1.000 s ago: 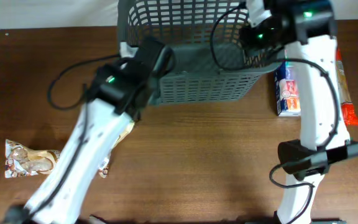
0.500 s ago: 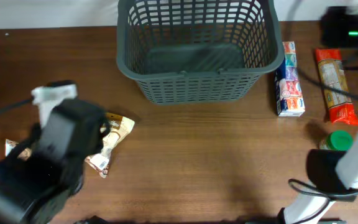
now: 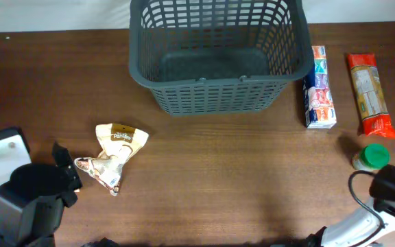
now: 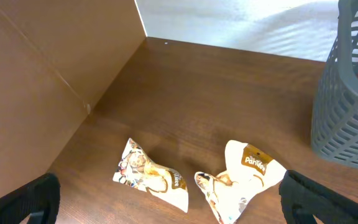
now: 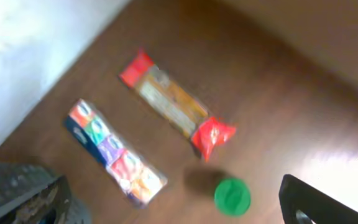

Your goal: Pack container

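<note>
Though its back rim was cut off by the frame, container (image 3: 214,81) placed at the counter's (image 3: 218,178) far middle, left gripper (image 4: 166,193) spread wide near two snack packets (image 4: 151,179), right gripper (image 5: 166,199) blurred, both fingers made out, apparently wide too.

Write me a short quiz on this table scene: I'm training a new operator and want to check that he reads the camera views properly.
1. True or false: the container already holds a grocery packet.
2. Which lies closest to the container's right wall? A. green-lidded jar B. blue multicolour pack C. long orange packet
3. What does the left gripper hold?

Key
1. False; no packet shows inside it.
2. B; the green-lidded jar and the long orange packet lie farther off.
3. Nothing; its jaws stand open, as do those of the right gripper.
</note>
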`<state>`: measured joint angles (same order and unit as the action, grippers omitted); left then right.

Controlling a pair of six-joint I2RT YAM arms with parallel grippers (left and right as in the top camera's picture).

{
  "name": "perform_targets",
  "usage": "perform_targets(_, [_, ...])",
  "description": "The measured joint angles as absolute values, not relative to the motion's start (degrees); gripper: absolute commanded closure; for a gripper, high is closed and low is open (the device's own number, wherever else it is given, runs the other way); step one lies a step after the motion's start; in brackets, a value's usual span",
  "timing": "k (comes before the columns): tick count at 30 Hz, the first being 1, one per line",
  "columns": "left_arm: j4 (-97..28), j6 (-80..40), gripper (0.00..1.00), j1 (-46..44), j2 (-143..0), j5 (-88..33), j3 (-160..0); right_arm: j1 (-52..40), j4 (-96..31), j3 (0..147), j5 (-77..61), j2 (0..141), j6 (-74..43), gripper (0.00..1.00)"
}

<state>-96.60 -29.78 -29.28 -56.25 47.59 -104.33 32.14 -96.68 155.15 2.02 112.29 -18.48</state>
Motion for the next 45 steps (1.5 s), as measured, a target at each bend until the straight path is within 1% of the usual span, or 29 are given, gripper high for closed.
perform_targets(6, [-96.62,-29.78,0.01,-29.28,-56.25,47.20,-104.33,34.81,-96.99,136.77,-0.97,112.03,-23.11,0.01])
perform_targets(13, [-96.64,-29.78,0.01,-29.28,-56.25,46.96,-104.33,36.25,-95.68,122.61,1.65,112.01,-30.09,0.01])
perform_targets(18, [-96.64,-29.80,0.01,-29.28,-56.25,46.98,-104.33,38.06,-94.04,114.85,1.91,112.01,-32.60,0.01])
perform_targets(26, [-96.64,-29.80,0.01,-29.28,-56.25,46.98,-104.33,39.97,-90.78,108.90,3.31,109.91,-33.69,0.01])
perform_targets(29, [-96.64,-29.78,0.01,-29.28,-56.25,46.96,-104.33,39.99,-87.68,105.12,3.64,106.39,-33.67,0.01])
perform_targets(35, [-96.64,-29.80,0.01,-29.28,-56.23,46.96,-104.33,39.99,-75.75,90.78,3.88,97.60,-33.67,0.01])
perform_targets(41, [-96.64,-29.80,0.01,-29.28,-56.25,46.96,-104.33,39.99,-68.38,79.81,4.05,97.41,-33.67,0.01])
perform_targets(45, [-96.64,-29.80,0.01,-29.28,-56.23,46.96,-104.33,39.99,-66.15,78.94,4.01,97.45,-33.67,0.01])
